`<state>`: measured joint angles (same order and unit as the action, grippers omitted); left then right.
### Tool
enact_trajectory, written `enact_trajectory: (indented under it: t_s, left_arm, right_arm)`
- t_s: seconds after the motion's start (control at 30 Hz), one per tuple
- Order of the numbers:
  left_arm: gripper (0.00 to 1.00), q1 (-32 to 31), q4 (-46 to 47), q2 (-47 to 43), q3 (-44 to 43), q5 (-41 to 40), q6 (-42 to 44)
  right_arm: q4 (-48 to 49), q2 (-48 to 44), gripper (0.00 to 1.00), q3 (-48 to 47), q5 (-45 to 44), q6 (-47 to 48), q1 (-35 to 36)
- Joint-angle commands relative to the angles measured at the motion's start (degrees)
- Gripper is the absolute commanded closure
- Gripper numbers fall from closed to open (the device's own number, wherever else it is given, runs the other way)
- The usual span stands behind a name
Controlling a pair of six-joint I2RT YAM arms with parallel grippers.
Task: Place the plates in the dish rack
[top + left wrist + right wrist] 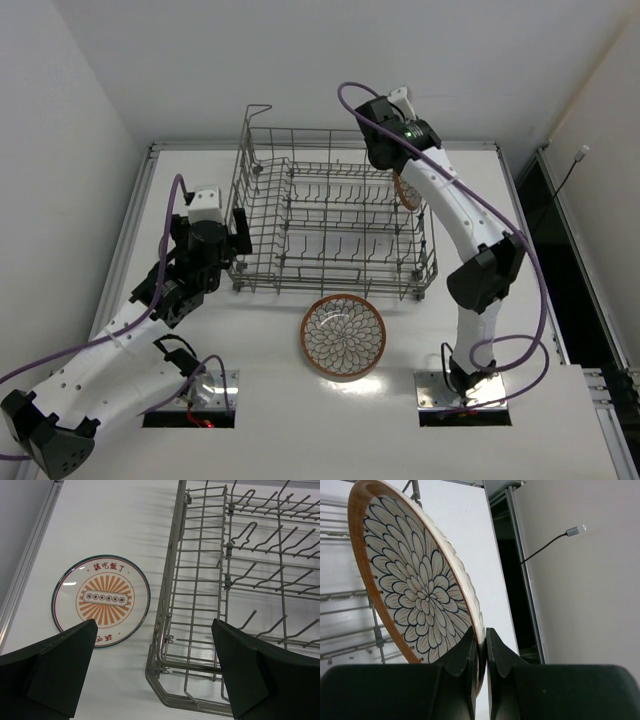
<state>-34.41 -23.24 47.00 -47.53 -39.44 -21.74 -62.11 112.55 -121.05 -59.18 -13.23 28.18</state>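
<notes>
Brown-rimmed round petal plate [420,595] is tipped up on edge, clamped in my right jaws at the right end of the grey wire dish rack [320,275]. My left jaws are wide apart near the white orange-sunburst plate [102,597] lying on the white counter [115,520].

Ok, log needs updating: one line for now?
right gripper: shut on petal plate at rack | left gripper: open, empty | sunburst plate: on table | other petal plate: on table

You have a flat white table [265,340] with a silver metal edge rail [30,550]; 1 thin dark cable with a silver plug [575,530] hangs against the pale right-hand wall [585,610].
</notes>
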Motion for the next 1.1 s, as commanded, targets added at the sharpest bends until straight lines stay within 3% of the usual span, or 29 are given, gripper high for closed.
enact_trajectory:
  t_s: [0.0, 0.67, 1.0, 1.07]
  left_arm:
    - [0.0, 0.1, 1.4, -0.9, -1.2, -1.1, -0.4]
    - [0.0, 0.1, 1.4, -1.5, -1.2, -1.1, -0.4]
    - [0.0, 0.1, 0.8, -0.9, -0.6, -2.1, -0.4]
    - [0.0, -0.4, 2.1, -1.5, 1.1, -2.7, -0.4]
  right_arm:
    - [1.0, -8.0, 1.0, 0.6, -5.2, -2.7, 1.5]
    - [1.8, -15.7, 1.0, 12.2, -4.4, -4.9, 1.5]
    - [-3.5, -1.1, 1.0, -11.7, -5.0, -2.0, 0.9]
    - [-2.9, 0.6, 1.0, -12.5, -5.0, -0.4, 0.4]
